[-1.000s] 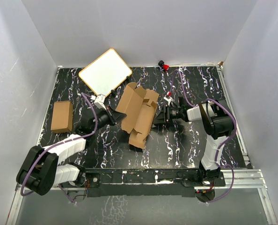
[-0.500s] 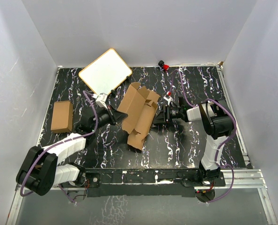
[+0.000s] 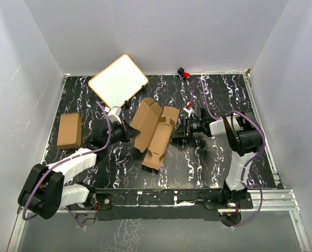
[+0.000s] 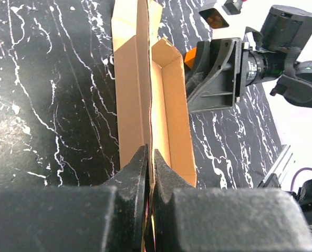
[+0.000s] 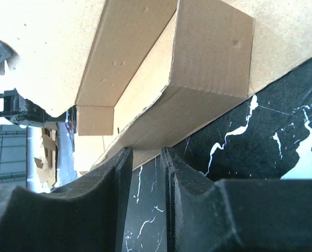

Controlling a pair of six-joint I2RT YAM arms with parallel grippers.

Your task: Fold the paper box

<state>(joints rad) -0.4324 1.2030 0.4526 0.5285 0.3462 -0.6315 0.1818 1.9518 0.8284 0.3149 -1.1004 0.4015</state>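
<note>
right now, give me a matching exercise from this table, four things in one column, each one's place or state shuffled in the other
Things:
1. paper box
2. white board
3. small brown carton
4. left gripper

Places or states:
a. far left of the table, by the back wall
b. alone at the table's left side
c. middle of the table, between the two arms
d. shut on a cardboard edge

Pairs: 1-c, 2-a, 3-b, 4-d

The top view looks steeply down on the table [image 3: 198,157] from its near edge. Both wrist views face the paper box [image 3: 158,135] closely, from opposite sides.
</note>
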